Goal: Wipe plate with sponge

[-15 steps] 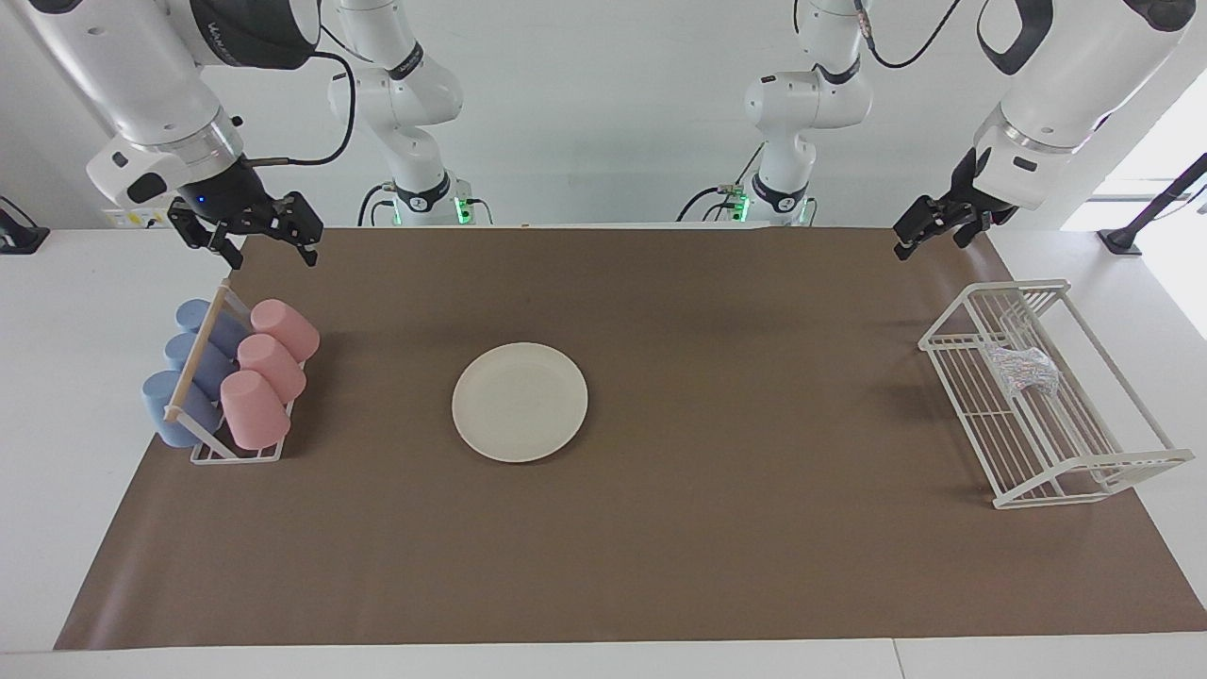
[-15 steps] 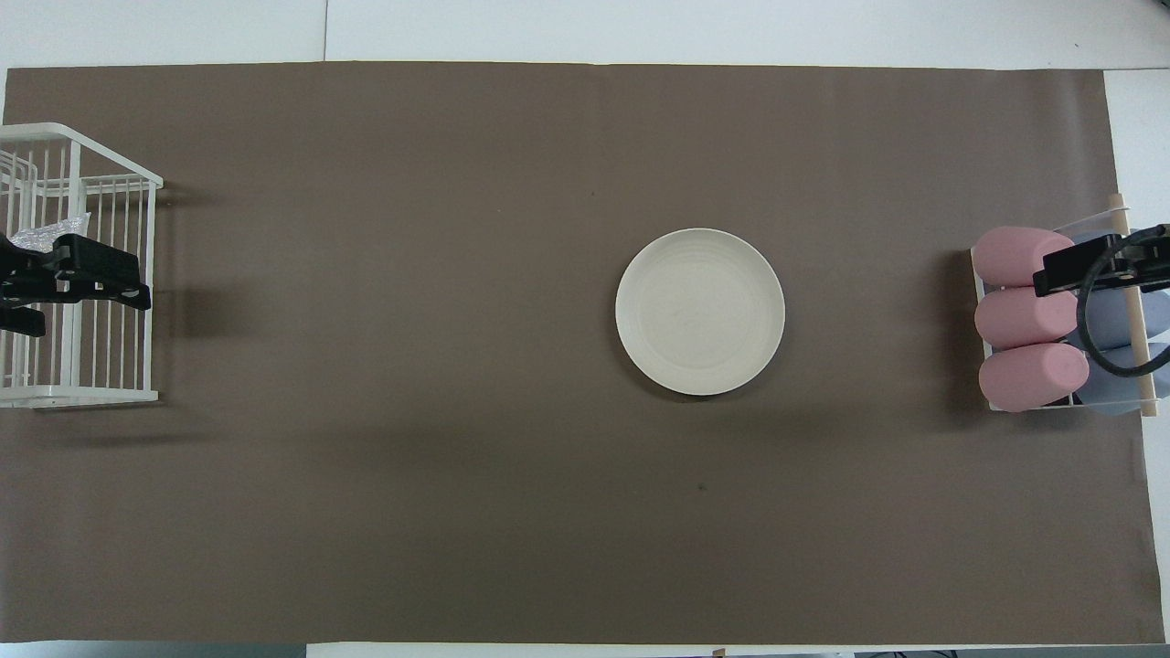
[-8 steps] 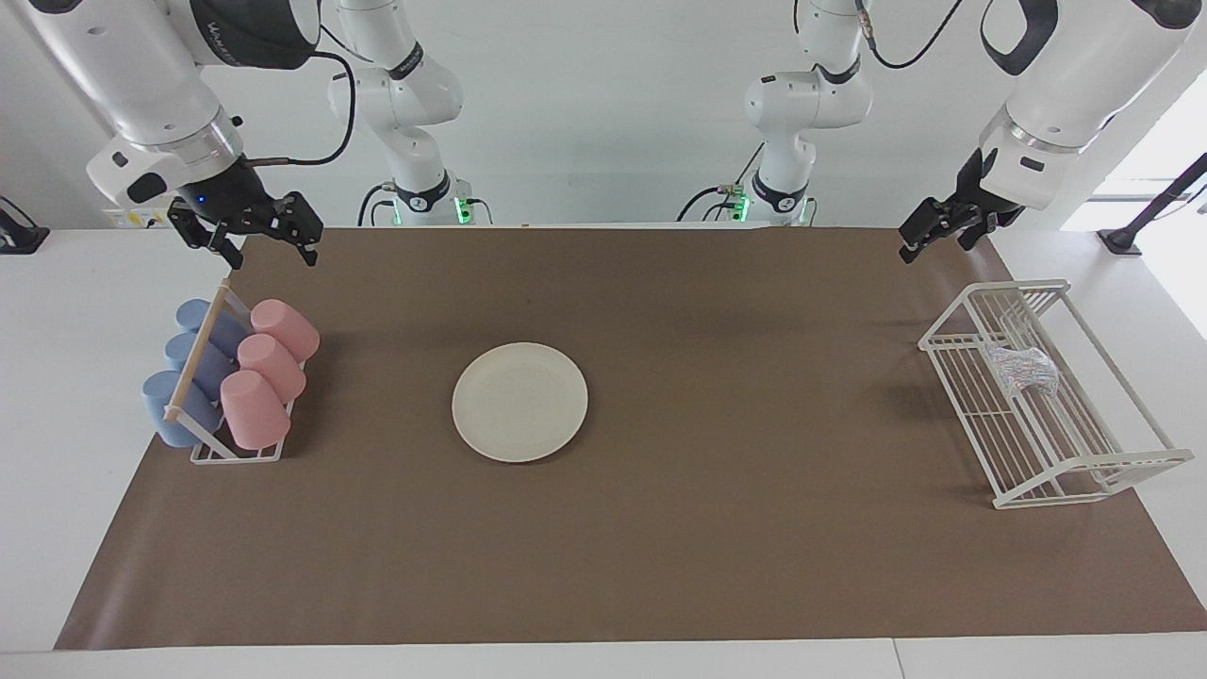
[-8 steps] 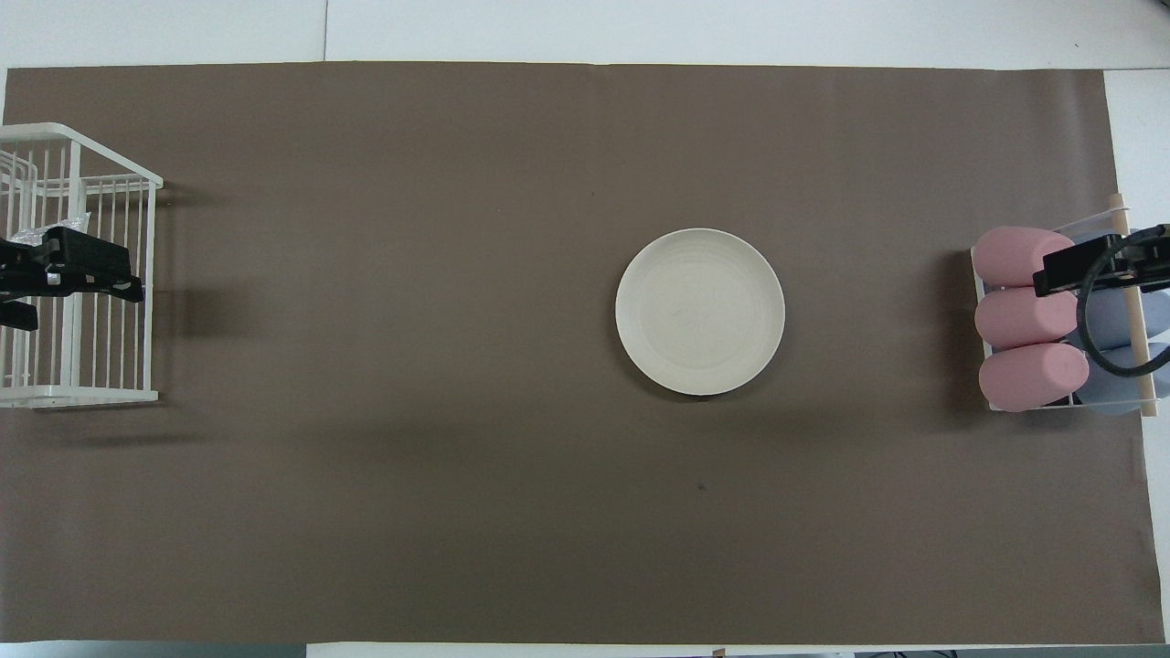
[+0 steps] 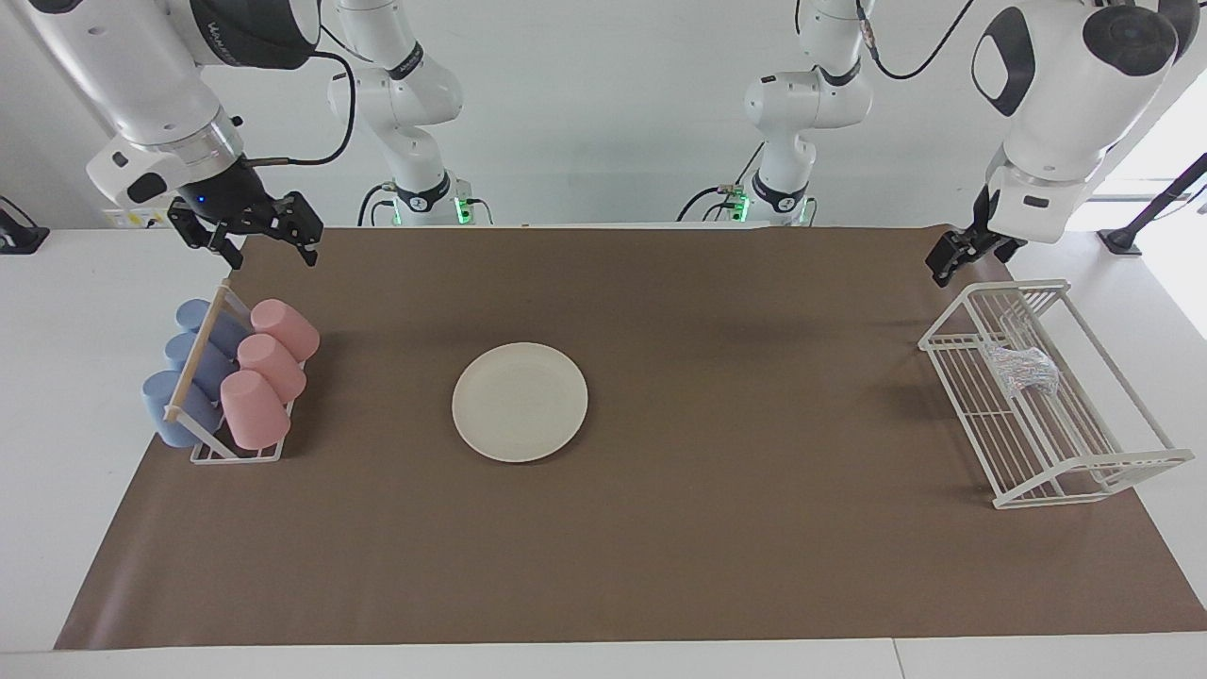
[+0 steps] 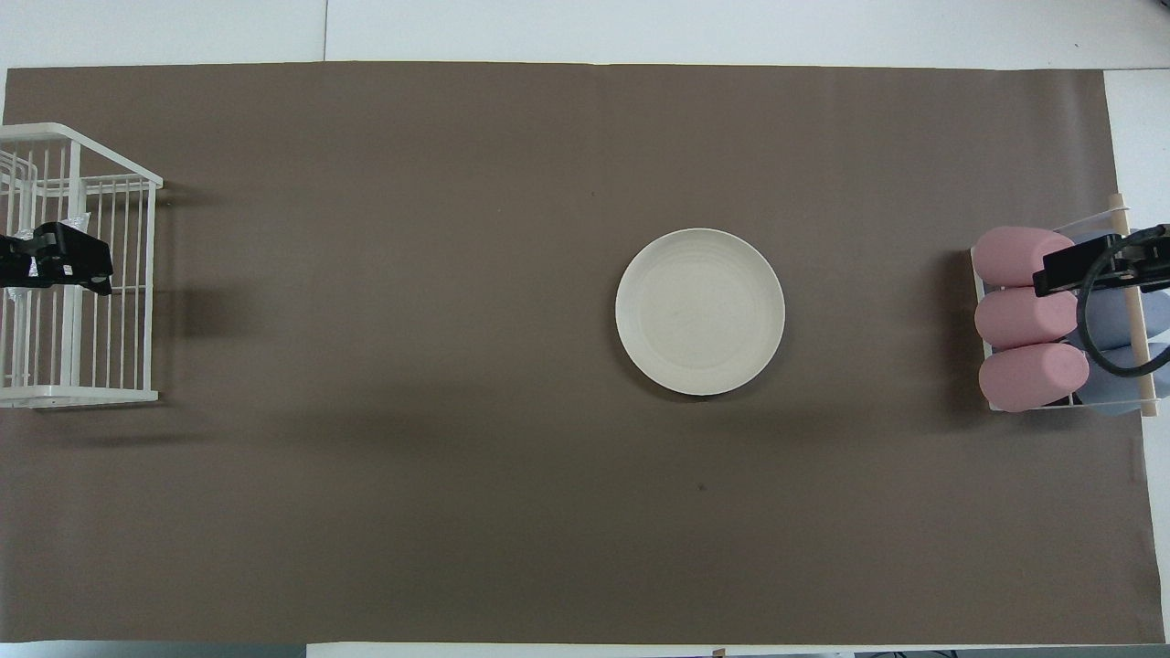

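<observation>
Plate sits flat on the brown mat, roughly mid-table, a little toward the right arm's end, and you will find nothing on it and nothing touching it. Sponge lies inside the white wire rack at the left arm's end of the table, resting on the rack's floor bars in the part nearer the robots; in the overhead view only a sliver of it shows past the gripper.

Your left gripper hangs in the air at the middle of the wire rack's length, clear of the rack and the sponge. Its jaws stand fully apart and carry nothing. In the overhead view it covers part of the rack and most of the sponge.

Your right gripper is raised over the cup holder, its jaws spread wide and empty; that arm waits. Three pink cups and three blue cups lie in the holder, well apart from the plate.
</observation>
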You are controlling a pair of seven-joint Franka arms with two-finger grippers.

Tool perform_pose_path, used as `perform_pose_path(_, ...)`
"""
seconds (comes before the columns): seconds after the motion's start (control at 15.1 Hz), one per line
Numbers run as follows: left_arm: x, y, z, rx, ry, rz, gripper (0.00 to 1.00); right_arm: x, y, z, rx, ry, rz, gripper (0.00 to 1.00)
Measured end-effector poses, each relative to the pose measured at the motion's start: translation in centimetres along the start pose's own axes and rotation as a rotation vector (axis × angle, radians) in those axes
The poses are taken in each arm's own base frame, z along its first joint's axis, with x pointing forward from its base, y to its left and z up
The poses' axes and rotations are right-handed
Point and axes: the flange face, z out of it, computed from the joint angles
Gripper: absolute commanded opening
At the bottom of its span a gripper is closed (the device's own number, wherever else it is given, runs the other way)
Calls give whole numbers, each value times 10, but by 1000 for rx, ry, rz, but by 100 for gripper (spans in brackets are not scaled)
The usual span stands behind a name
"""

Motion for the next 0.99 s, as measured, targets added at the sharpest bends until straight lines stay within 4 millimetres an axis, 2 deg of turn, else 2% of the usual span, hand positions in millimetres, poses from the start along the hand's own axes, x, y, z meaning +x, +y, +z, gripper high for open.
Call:
perform_pose_path(0.27, 38, 33, 66, 194, -26, 31, 100, 0, 0, 0, 0, -4, 0, 100)
perform_pose_path(0.46, 60, 45, 100, 302, -36, 61, 100, -1, 0, 1, 1, -7, 0, 100)
perform_pose_path(0.8, 101, 79, 125, 542, -14, 126, 100, -1, 0, 1, 1, -7, 0, 100)
perform_pose_path(0.99, 116, 82, 137, 671, -13, 221, 100, -1, 0, 1, 1, -7, 0, 100)
